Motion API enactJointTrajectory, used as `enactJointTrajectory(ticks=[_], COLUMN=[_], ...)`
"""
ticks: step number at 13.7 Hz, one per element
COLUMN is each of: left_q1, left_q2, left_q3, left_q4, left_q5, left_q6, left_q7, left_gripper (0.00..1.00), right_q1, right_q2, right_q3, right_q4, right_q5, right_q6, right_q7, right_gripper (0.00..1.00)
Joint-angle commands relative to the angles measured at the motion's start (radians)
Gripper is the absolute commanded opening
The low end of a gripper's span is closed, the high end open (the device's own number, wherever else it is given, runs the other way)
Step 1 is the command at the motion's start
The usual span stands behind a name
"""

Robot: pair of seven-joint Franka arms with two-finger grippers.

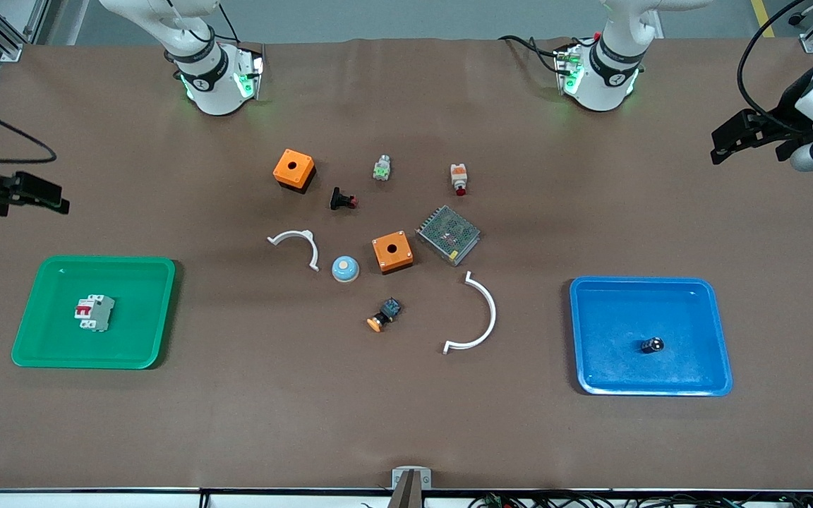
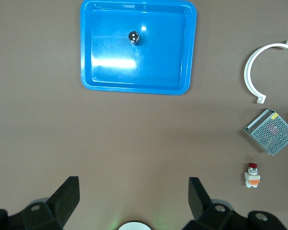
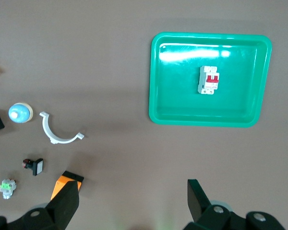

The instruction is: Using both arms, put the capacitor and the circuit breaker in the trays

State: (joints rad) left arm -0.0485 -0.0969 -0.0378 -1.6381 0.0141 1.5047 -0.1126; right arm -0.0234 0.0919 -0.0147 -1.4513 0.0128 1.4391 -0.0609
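Observation:
The circuit breaker [image 1: 94,312], a white-grey block with red levers, lies in the green tray [image 1: 145,282] at the right arm's end of the table; it also shows in the right wrist view [image 3: 209,80]. The capacitor [image 1: 652,345], a tiny black cylinder with a shiny top, lies in the blue tray [image 1: 590,317] at the left arm's end; it also shows in the left wrist view [image 2: 133,37]. My right gripper [image 1: 46,197] [image 3: 133,191] is open and empty, high over bare table beside the green tray. My left gripper [image 1: 727,144] [image 2: 133,191] is open and empty, high over bare table beside the blue tray.
Mid-table lie two orange boxes [image 1: 293,168] [image 1: 392,252], a metal mesh power supply [image 1: 448,234], two white curved pieces [image 1: 298,245] [image 1: 478,317], a blue dome [image 1: 344,268], an orange-capped push button [image 1: 384,315], a black flared part [image 1: 342,200] and two small switches [image 1: 381,168] [image 1: 459,178].

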Motion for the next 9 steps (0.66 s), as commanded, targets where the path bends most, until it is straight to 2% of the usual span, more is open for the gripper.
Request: enactJointTrajectory(ticks=[1, 6, 9], left_q1=[0.001, -0.004, -0.010], left_q2=[0.017, 0.026, 0.028], left_q3=[0.006, 0.006, 0.006], left_q4=[0.030, 0.040, 0.040], left_q5=[-0.014, -0.002, -0.008], left_q6=[0.003, 0.002, 0.002], left_q7=[0.018, 0.019, 0.019], left_gripper=[1.00, 1.00, 1.00], right_q1=[0.027, 0.020, 0.014], right_q2=[-0.093, -0.194, -0.221], right_q3=[-0.033, -0.031, -0.031], right_q4=[-0.104, -0.165, -0.213], right_q5=[-0.017, -0.007, -0.005], right_q6=[0.023, 0.007, 0.029], right_q7=[0.010, 0.010, 0.010], right_gripper=[1.00, 1.00, 1.00])
